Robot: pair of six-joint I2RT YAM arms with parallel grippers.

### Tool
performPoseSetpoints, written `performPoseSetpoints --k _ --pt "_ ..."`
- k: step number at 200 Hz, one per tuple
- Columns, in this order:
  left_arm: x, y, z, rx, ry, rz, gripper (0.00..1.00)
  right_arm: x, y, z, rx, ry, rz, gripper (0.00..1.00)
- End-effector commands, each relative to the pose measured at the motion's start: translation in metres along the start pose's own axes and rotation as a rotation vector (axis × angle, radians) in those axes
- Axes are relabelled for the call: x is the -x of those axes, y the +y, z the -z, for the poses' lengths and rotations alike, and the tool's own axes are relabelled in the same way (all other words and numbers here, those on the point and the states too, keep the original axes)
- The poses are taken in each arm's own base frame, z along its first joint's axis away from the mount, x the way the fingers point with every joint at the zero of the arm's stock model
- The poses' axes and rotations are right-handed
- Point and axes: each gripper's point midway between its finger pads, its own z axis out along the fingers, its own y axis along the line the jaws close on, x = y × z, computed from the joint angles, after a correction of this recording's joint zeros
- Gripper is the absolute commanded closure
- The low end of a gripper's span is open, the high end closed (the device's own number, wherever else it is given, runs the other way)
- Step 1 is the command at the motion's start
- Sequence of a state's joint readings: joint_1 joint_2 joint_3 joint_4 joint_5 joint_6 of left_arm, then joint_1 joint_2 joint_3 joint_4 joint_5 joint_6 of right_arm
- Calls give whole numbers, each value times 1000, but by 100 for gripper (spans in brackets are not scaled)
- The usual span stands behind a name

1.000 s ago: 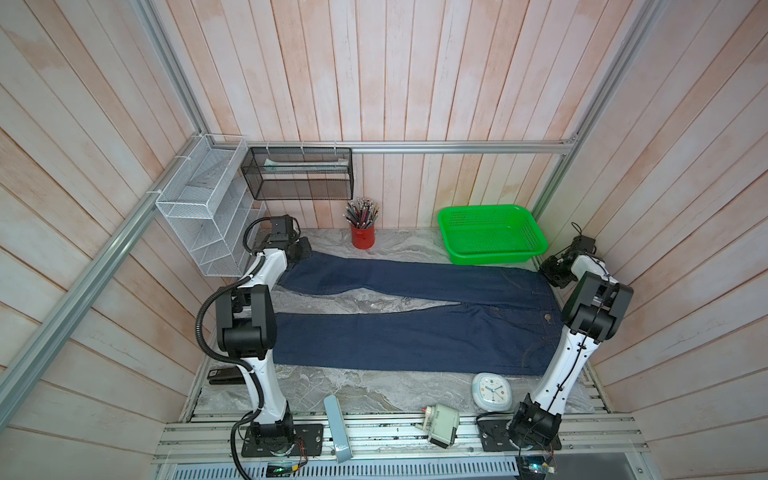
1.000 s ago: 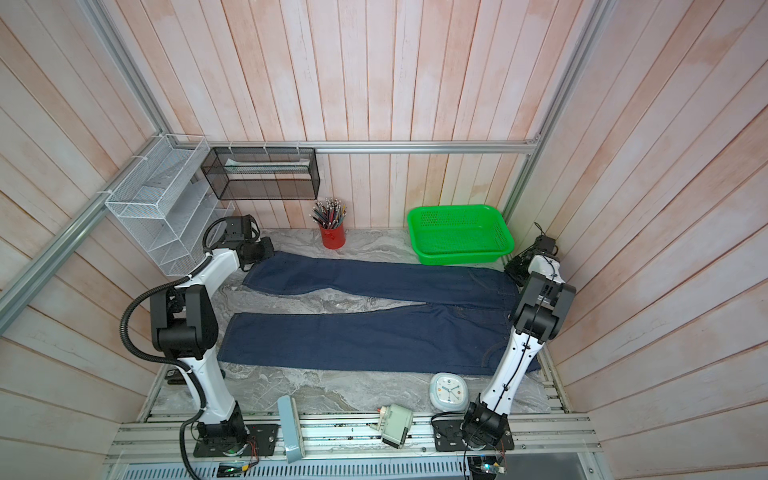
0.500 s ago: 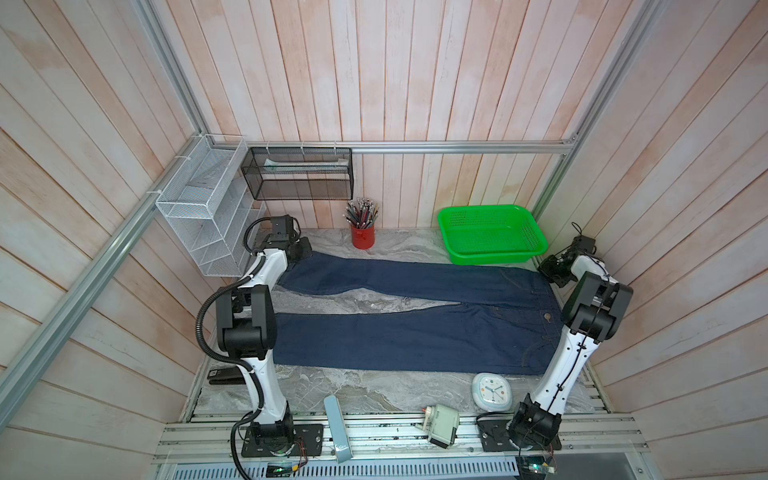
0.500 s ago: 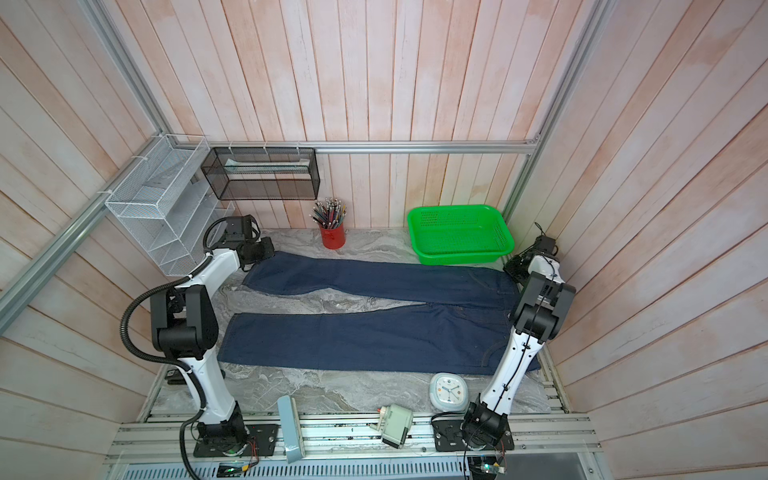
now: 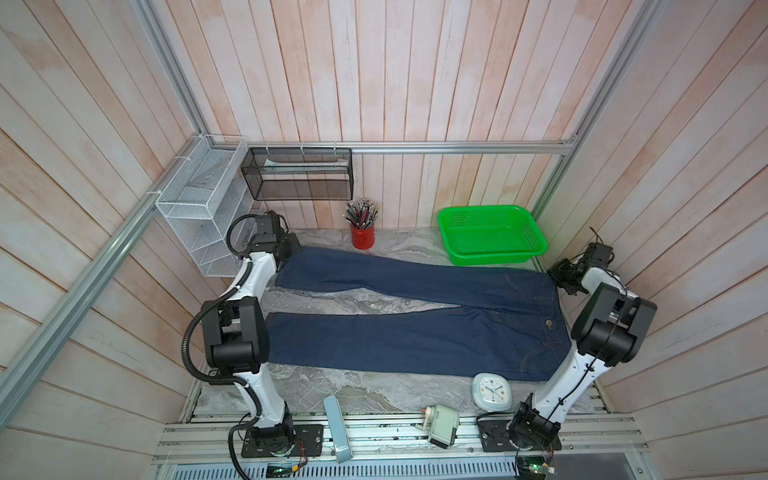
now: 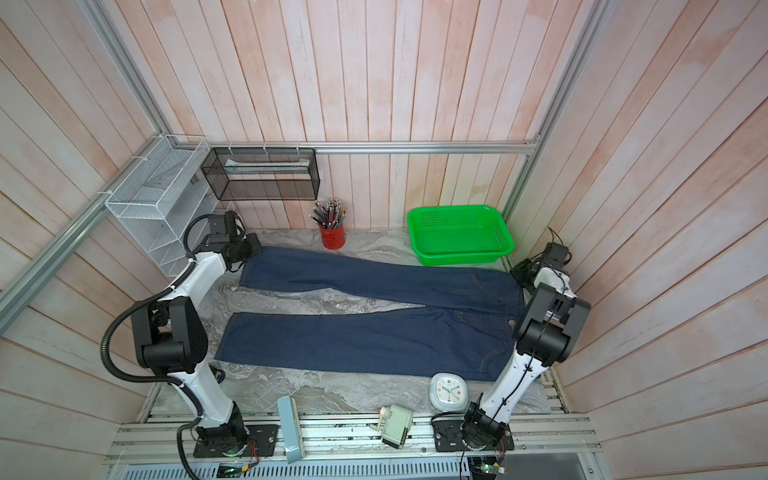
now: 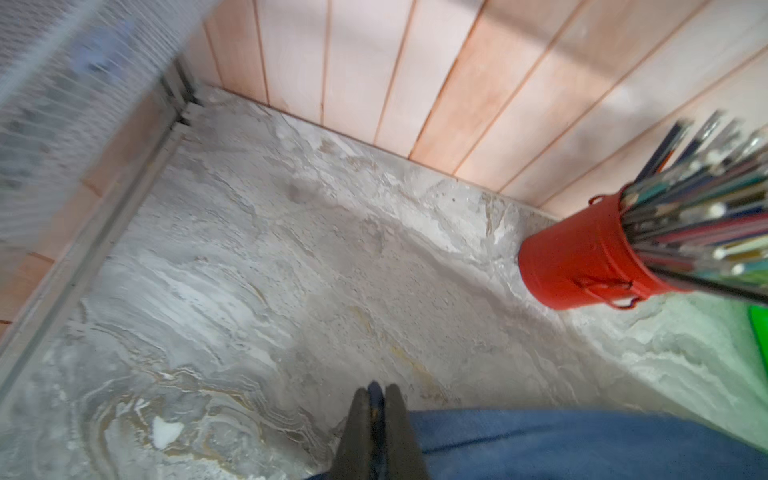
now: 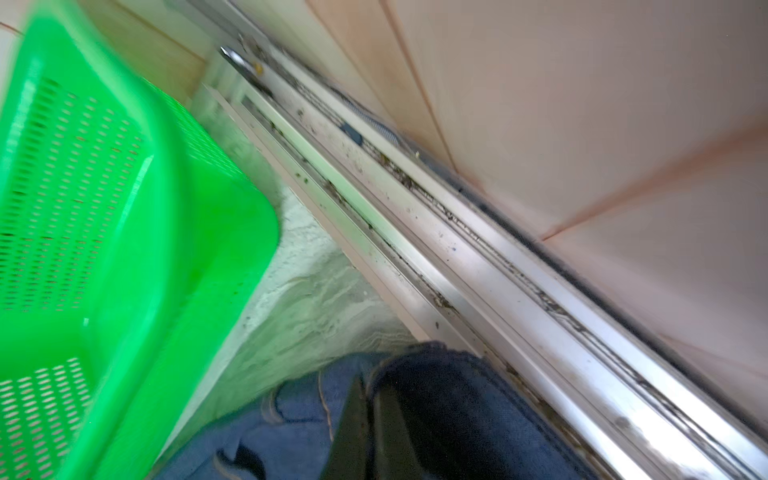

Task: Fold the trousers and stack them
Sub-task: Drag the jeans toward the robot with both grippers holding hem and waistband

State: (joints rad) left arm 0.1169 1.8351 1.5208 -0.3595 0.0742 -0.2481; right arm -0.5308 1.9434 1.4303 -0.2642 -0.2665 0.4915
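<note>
Right tool (image 8: 368, 388) newly closed; trousers (image 5: 415, 345) waist-rightward

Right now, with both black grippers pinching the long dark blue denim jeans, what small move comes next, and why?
Probably lift both ends slightly, to carry the far leg over the near one. The left gripper is shut on the far hem, the right gripper on the waistband's far corner, and the dark blue jeans lie flat, legs spread.
</note>
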Motion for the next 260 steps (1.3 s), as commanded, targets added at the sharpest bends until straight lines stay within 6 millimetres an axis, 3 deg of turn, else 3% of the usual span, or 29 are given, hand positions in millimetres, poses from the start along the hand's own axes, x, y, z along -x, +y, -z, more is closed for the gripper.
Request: performPoseSetpoints --k 1,45,83,100,140,171,212,239,260 --pt "37 5 20 -11 -106 16 100 42 19 34 65 -178 19 100" --pt "63 2 25 -42 -157 20 100 50 48 50 184 -188 57 100" --pt "79 1 27 -78 -178 26 100 45 59 57 250 -186 67 100" --pt "79 2 36 -89 -187 40 100 41 58 65 251 -189 68 100" --pt "44 6 70 -90 -205 62 100 21 41 96 214 -230 21 100" --pt "15 13 100 -75 -276 63 100 11 13 140 143 -329 -51 100" --pt "-2 23 141 -38 -382 58 100 3 -16 196 46 -507 -63 100" --pt "-26 36 157 -2 -405 67 100 -13 -30 211 0 -559 -65 100" --pt "-44 49 168 31 -422 76 100 -29 -43 210 -13 -570 -100 100"
